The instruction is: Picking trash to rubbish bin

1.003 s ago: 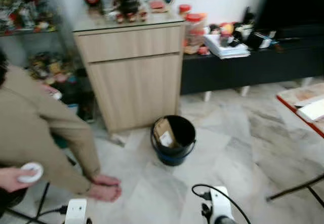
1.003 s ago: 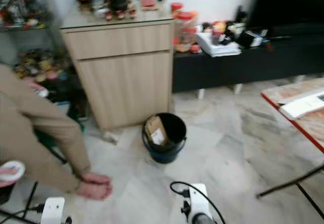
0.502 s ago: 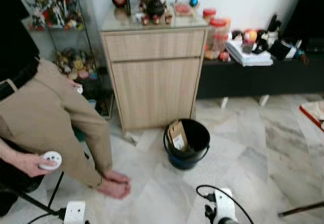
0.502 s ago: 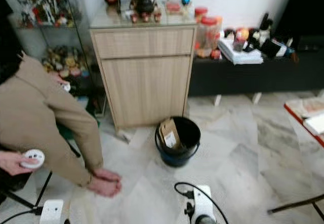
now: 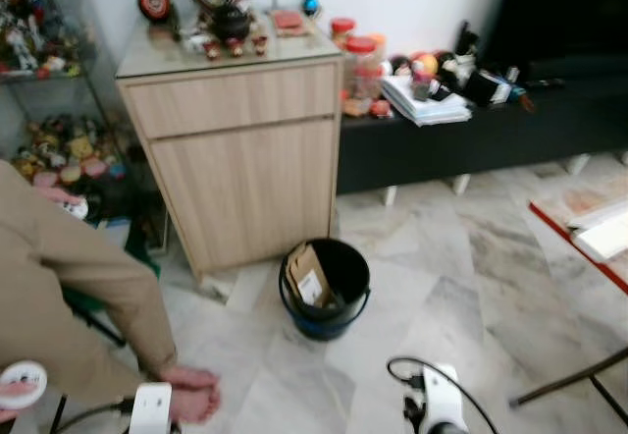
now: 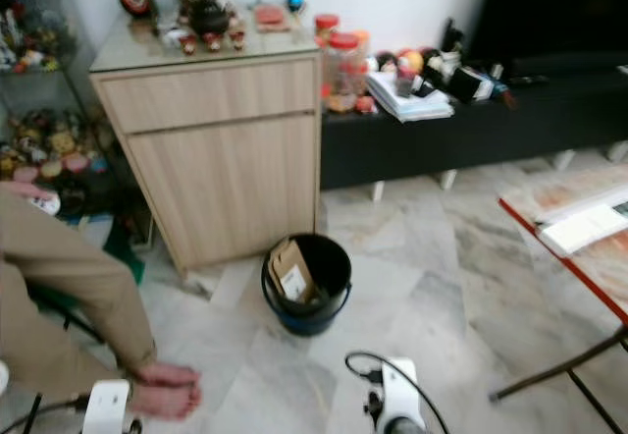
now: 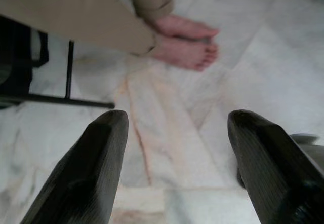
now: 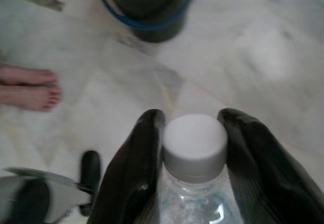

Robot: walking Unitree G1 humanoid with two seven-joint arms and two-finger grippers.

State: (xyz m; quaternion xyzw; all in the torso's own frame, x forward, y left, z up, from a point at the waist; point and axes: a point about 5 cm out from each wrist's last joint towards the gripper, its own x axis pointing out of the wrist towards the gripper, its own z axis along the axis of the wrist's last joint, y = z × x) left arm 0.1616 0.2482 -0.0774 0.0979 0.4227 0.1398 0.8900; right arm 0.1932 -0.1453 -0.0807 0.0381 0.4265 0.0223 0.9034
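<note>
- The right gripper (image 8: 188, 153) clamps a clear plastic bottle (image 8: 195, 183) just below its white cap (image 8: 195, 140), one black finger pressed against each side of the neck.
- Ahead of the held bottle, across a stretch of marble floor (image 5: 471, 287), stands the black rubbish bin (image 5: 325, 289) with a blue band; a brown paper packet (image 5: 309, 275) leans inside it.
- The bin sits just in front of a light wooden cabinet (image 5: 235, 169), whose top carries a dark teapot (image 5: 231, 20) and small ornaments.
- The left gripper (image 7: 174, 148) hangs spread wide over bare floor, its fingers (image 7: 96, 153) holding nothing.
- Beyond the left gripper, a seated person's bare feet (image 7: 185, 44) rest on the marble beside a black chair leg (image 7: 68, 69).
- To the left gripper's outer side, the person in tan trousers (image 5: 69, 297) holds a small white round object (image 5: 20, 385).
</note>
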